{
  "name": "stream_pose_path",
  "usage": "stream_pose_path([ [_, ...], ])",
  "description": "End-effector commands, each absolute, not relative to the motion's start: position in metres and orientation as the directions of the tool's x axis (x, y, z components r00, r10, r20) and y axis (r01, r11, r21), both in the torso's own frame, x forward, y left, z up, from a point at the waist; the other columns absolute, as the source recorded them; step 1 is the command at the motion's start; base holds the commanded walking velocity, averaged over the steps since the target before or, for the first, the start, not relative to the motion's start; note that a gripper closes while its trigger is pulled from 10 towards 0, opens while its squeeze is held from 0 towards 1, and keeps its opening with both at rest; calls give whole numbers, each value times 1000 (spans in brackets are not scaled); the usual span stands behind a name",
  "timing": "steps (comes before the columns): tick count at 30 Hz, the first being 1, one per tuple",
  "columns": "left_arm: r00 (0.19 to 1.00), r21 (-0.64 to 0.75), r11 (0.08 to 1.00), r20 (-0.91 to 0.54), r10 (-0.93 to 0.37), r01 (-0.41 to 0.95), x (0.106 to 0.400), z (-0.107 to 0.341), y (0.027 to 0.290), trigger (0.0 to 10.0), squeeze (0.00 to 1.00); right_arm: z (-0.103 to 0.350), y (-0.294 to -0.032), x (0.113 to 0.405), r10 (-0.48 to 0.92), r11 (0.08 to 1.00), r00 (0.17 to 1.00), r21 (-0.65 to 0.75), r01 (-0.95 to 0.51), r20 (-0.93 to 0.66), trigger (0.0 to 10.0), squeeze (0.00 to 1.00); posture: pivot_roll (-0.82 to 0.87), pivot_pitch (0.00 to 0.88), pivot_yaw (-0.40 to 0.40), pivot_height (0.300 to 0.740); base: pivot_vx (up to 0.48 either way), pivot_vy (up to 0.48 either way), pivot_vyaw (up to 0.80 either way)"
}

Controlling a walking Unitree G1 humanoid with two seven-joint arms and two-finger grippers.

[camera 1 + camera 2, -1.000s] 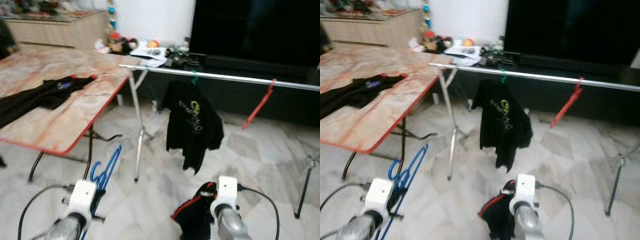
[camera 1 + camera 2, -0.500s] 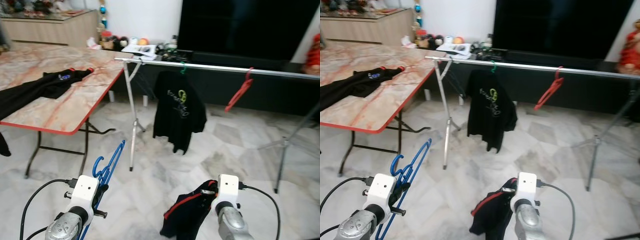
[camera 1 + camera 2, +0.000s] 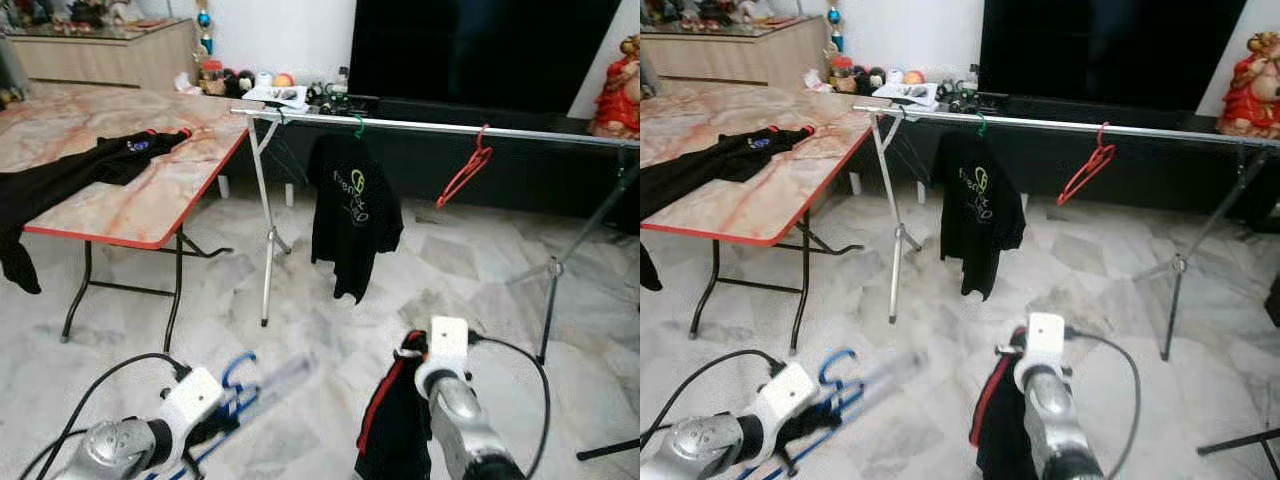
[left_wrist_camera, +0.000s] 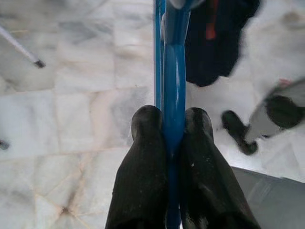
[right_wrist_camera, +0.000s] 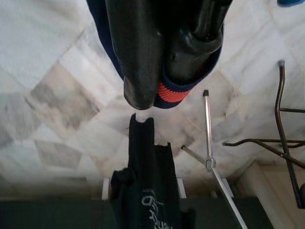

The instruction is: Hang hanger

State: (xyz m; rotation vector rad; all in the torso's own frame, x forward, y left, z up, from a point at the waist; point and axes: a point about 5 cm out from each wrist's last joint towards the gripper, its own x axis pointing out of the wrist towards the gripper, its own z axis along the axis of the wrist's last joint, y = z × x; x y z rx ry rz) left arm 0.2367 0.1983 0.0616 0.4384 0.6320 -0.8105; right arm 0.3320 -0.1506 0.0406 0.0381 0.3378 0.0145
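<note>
lowered, left end effector point(image 4: 167, 138) pinches blue hanger point(image 4: 174, 71); right end effector point(image 5: 164, 78) pinches black garment point(image 3: 390, 420).

Pale marble floor point(image 3: 480, 270) underfoot; a red-edged folding table point(image 3: 150, 190) with a marbled top stands to the left. Behind, a white wall point(image 3: 290, 35), a wooden sideboard point(image 3: 110, 55), a large dark television point(image 3: 480, 50).

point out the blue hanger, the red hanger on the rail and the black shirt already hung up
blue hanger point(image 4: 174, 81), left wrist view, on its bar just past the fingertips
red hanger point(image 3: 464, 176), left eye view, on its sloping arm below the hook
black shirt point(image 3: 354, 215), left eye view, on the chest below the green print
</note>
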Motion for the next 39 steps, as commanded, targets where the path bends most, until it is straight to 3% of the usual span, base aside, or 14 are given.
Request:
stream_pose_path([
  [1, 486, 99, 578, -665, -567, 810, 240, 68, 191, 10000, 0, 46, -151, 337, 29, 1000, 944, 14, -26, -327, 10000, 0, 188, 22, -30, 740, 0, 0, 0],
  [10, 287, -7, 385, -653, -700, 923, 243, 90, 167, 10000, 0, 58, -145, 349, 47, 999, 946, 9, -47, -321, 10000, 0, 196, 15, -43, 740, 0, 0, 0],
  [13, 316, 49, 372, -636, -704, 927, 253, 94, 159, 10000, 0, 62, -142, 352, 65, 998, 947, 16, -63, -315, 10000, 0, 192, 12, -43, 740, 0, 0, 0],
  [17, 450, 118, 473, -570, -688, 873, 273, 97, 150, 10000, 0, 66, -140, 354, 83, 997, 951, 32, -77, -297, 10000, 0, 176, 8, -42, 740, 0, 0, 0],
  [21, 532, 145, 550, -537, -654, 823, 283, 98, 150, 10000, 0, 62, -143, 351, 90, 996, 948, 39, -82, -306, 10000, 0, 171, 6, -43, 740, 0, 0, 0],
  [29, 547, 136, 566, -512, -662, 813, 287, 96, 145, 10000, 0, 61, -141, 350, 123, 992, 944, 64, -108, -306, 10000, 0, 162, 0, -42, 740, 0, 0, 0],
  [39, 440, 53, 488, -524, -729, 871, 275, 98, 142, 10000, 0, 64, -139, 352, 141, 990, 943, 62, -128, -302, 10000, 0, 176, 0, -45, 740, 0, 0, 0],
])
